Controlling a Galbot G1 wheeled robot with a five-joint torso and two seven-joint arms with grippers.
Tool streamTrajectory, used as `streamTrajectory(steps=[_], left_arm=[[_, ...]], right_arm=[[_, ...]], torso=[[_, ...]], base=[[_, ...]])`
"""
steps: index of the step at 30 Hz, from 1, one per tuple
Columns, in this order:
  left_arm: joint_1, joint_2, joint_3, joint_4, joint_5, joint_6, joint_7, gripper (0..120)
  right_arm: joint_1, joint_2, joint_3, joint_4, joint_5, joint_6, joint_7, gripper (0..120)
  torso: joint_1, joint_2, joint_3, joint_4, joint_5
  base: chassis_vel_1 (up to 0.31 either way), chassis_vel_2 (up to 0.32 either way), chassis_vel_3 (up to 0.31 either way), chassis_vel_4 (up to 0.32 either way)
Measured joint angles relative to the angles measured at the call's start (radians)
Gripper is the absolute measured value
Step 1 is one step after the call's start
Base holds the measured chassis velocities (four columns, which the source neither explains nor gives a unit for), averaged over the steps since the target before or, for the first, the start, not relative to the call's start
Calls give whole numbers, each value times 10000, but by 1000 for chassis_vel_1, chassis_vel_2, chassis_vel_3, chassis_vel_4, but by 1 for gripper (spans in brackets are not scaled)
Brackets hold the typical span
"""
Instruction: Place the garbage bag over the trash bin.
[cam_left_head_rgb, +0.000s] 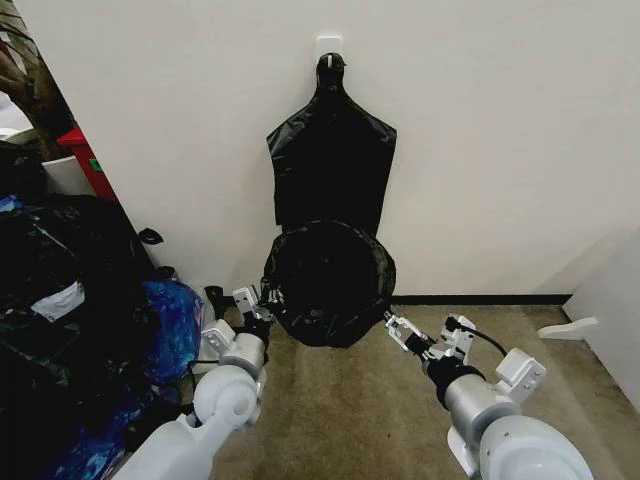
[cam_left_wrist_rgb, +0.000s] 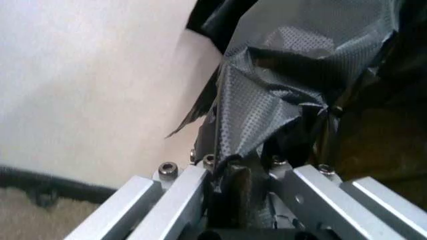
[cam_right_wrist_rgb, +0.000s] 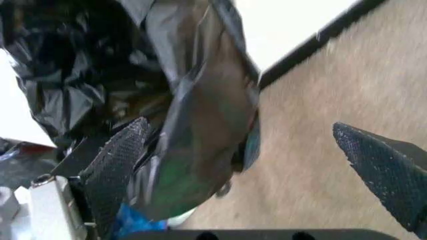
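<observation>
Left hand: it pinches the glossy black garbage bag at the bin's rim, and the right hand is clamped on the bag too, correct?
Not quite. The left hand does pinch the glossy black garbage bag, but the right wrist view shows the right hand open beside the bag, not clamped.

White-grey arms, black cable, silver screwed end effector (cam_left_wrist_rgb: 240, 175) bars.

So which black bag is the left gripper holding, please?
The garbage bag spread round over the trash bin, pinched by the left gripper; not the flat bags hanging above.
</observation>
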Motion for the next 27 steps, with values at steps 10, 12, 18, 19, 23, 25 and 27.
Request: streamTrajectory(steps=[10,12,18,19,23,25,27], left_arm=[[166,64,334,-80,1242,-575,323,2],[188,66,334,-98,1290,-585,336,2],[161,52,327,-193,1299,-587,335,2],[142,49,326,-205,1287,-586,331,2],[87,39,311,-231,1204,-551,300,2],[79,29,302,-233,1165,-544,292,2],[77,-3,289,-259,1015,-501,241,2]], right_arm=[[263,415,-538,-46,777,234,518,100],[265,431,-538,-49,758,239,543,100],[205,424,-501,-147,613,214,580,100],[191,425,-494,-205,567,211,581,100],[37,455,-438,-360,417,195,616,100],[-29,468,-417,-416,402,178,616,100],[-111,514,-407,-514,331,165,644,100]], torso=[[0,0,0,0,0],[0,0,0,0,0],[0,0,0,-1,0],[0,0,0,-1,0],[0,0,0,-1,1],[0,0,0,-1,0],[0,0,0,-1,1]], base=[[0,0,0,0],[0,0,0,0],[0,0,0,0],[0,0,0,0],[0,0,0,0],[0,0,0,0],[0,0,0,0]])
